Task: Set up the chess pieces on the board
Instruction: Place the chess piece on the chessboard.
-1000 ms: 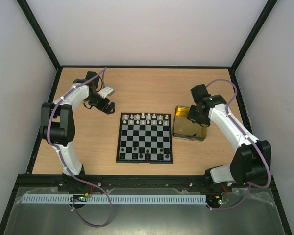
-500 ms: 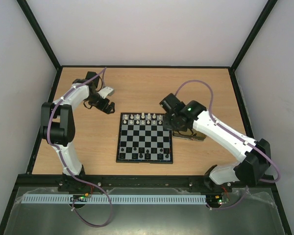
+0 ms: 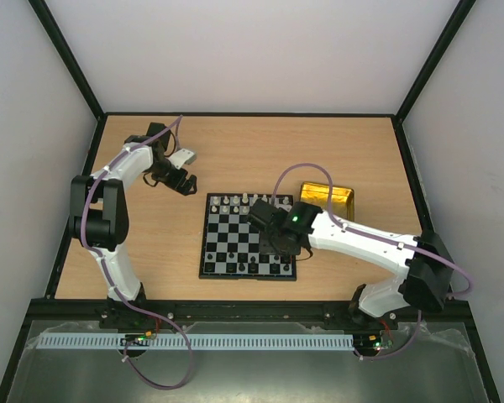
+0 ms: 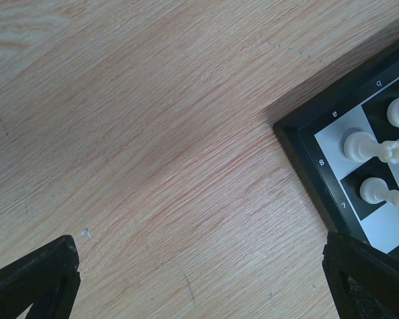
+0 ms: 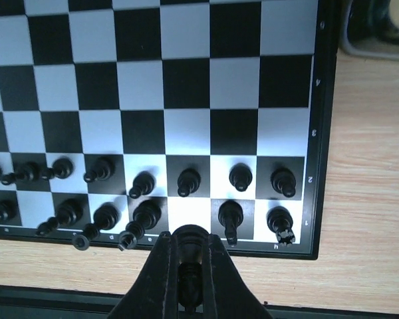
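Board (image 3: 227, 239) black-silver checked; black pieces (image 5: 189, 181) line near rows.

Board (image 4: 304, 141) corner pokes in from the right, wood grain across the rest.
The left gripper (image 4: 203, 279) hangs over the wooden table (image 4: 153, 133), dark fingers (image 4: 43, 276) spread wide at the two bottom corners. White pieces (image 4: 359, 144) sit on the corner squares, by the rim marks 8 and 7.
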